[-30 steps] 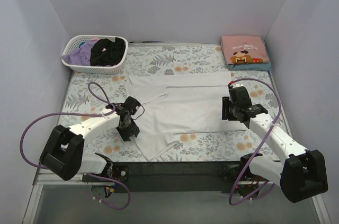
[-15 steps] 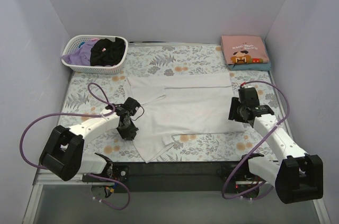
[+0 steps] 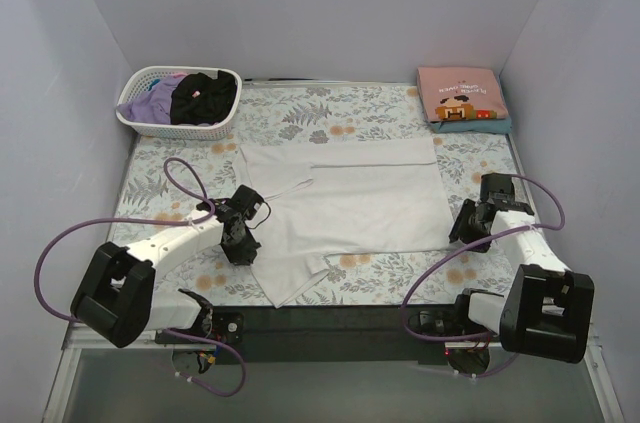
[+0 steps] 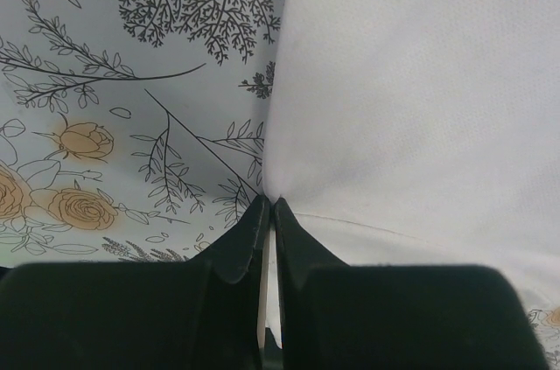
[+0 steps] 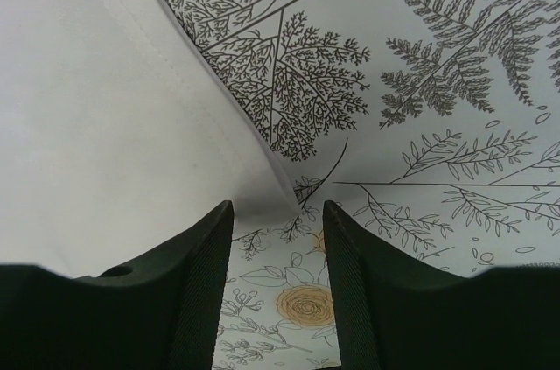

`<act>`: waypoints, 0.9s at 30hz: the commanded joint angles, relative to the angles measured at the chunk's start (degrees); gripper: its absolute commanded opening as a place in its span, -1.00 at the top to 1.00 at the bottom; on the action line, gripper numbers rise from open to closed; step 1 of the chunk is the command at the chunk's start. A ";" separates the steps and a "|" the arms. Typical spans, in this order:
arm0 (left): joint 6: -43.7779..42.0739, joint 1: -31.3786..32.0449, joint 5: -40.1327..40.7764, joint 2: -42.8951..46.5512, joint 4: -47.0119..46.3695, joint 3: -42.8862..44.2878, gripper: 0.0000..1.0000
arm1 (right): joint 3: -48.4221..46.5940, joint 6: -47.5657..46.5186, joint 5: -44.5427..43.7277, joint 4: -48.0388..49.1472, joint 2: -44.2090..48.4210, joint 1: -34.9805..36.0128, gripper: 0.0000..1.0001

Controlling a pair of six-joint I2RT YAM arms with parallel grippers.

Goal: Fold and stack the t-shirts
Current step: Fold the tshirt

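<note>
My left tool (image 4: pixel 268 205) is pressed together on the near-left edge of the white tee (image 3: pixel 350 193), pinching up a small peak of cloth, I judge so that this side can be lifted for a fold. My right tool (image 5: pixel 278 212) is spread and holds nothing, its tips either side of the tee's near-right corner, placed as if to take the matching grip. The tee lies flat mid-surface (image 3: pixel 480 158); a folded pink tee (image 3: pixel 460 93) at the far right marks the stack, and other tees (image 3: pixel 200 98) sit in the basket (image 3: pixel 130 115) at the far left.
</note>
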State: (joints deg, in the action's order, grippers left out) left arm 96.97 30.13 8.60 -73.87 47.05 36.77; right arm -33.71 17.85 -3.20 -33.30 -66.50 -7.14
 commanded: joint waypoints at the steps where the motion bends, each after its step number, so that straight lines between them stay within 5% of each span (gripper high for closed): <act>1: 0.33 0.19 1.33 0.56 -4.33 -1.79 1.00 | 0.58 0.52 3.02 0.51 -1.00 -1.65 -0.03; 11: 0.24 0.19 1.59 0.65 -4.33 -1.36 1.00 | 1.63 1.40 5.66 1.66 -2.67 -2.18 0.11; 17: 0.68 0.10 1.86 2.14 -2.23 -0.39 1.00 | 1.20 1.58 4.88 1.13 -1.71 -2.62 0.96; 27: -4.50 -4.10 4.58 -3.38 2.35 15.40 1.00 | -13.20 -1.94 10.68 -2.21 -6.70 -2.71 0.97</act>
State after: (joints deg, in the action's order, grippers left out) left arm 95.26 28.67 10.33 -74.70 49.06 46.28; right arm -39.48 17.63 5.21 -35.66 -69.67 -9.43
